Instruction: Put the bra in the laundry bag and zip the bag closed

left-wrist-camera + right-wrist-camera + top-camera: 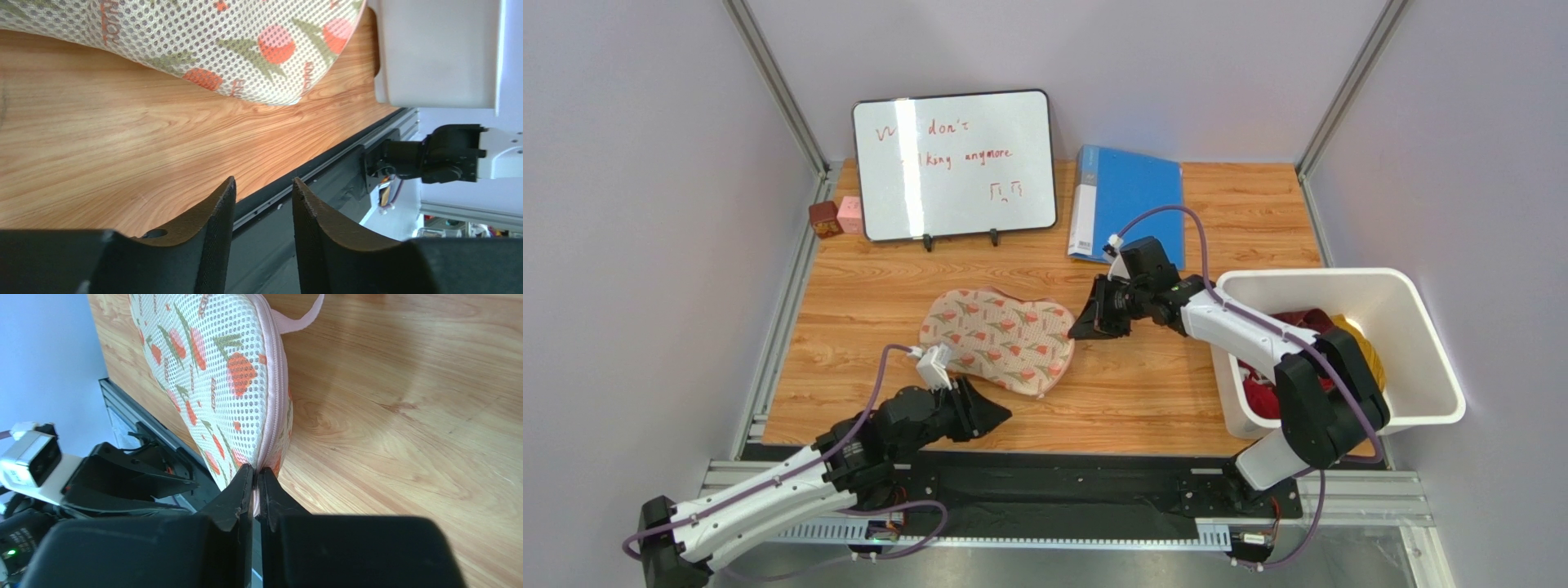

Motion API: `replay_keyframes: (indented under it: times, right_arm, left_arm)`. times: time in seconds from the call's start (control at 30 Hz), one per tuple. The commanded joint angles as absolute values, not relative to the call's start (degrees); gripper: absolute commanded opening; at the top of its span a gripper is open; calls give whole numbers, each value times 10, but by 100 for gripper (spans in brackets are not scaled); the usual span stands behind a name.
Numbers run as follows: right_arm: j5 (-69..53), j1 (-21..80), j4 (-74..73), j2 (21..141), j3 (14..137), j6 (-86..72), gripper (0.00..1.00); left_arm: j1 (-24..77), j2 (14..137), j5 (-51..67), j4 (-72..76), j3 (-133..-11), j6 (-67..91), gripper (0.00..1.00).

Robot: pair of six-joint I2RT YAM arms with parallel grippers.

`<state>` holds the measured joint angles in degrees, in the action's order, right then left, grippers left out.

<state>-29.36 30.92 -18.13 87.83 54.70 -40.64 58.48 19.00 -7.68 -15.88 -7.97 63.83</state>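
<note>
Betting the laundry bag just skids across the counter mid-zip: right jaws are pinched shut on its zipper edge, left jaws hang half-open holding nothing, bra not visible.

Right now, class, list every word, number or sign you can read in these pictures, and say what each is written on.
"don't": whiteboard, top line, in red; glare hides what comes before it.
"anymore": whiteboard, second line; the word before it ends in "king".
Small red marks at the whiteboard's lower right: too small to read.
Orange lettering on the bag: too blurred to read.
Folder: no readable label.
</note>
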Motion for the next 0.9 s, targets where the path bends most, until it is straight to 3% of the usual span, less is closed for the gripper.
replay_keyframes:
  times: [0.0,0.07,0.1,0.13,0.2,0.3,0.37,0.47,0.6,0.8,0.87]
  right_arm:
    - [-261,308,-220,847,567,-365,14]
    - [-260,308,-224,841,566,-354,27]
    - [-255,308,-240,839,570,-349,41]
    - [-225,311,-256,837,575,-338,50]
    - [-181,323,-312,825,588,-308,62]
    - [-82,362,-378,794,613,-269,73]
    - [-11,410,-397,774,620,-259,77]
    - [48,463,-417,737,608,-266,80]
    - [53,511,-372,656,535,-300,86]
    - [40,571,-257,485,356,-366,100]
    - [50,597,-227,410,313,-398,100]
  left_arm:
    - [586,175,-71,-124,-104,613,47]
    - [586,179,-60,-107,-105,606,48]
    - [586,181,-48,-91,-105,599,49]
    - [586,188,-41,-82,-106,596,54]
    - [586,196,-24,-49,-108,586,60]
    - [586,235,-4,-4,-123,574,71]
    - [586,294,12,33,-137,556,78]
    - [597,388,33,79,-183,520,80]
    - [675,477,-48,123,-252,448,80]
    - [777,491,-148,169,-244,381,80]
    - [788,475,-164,190,-205,386,80]
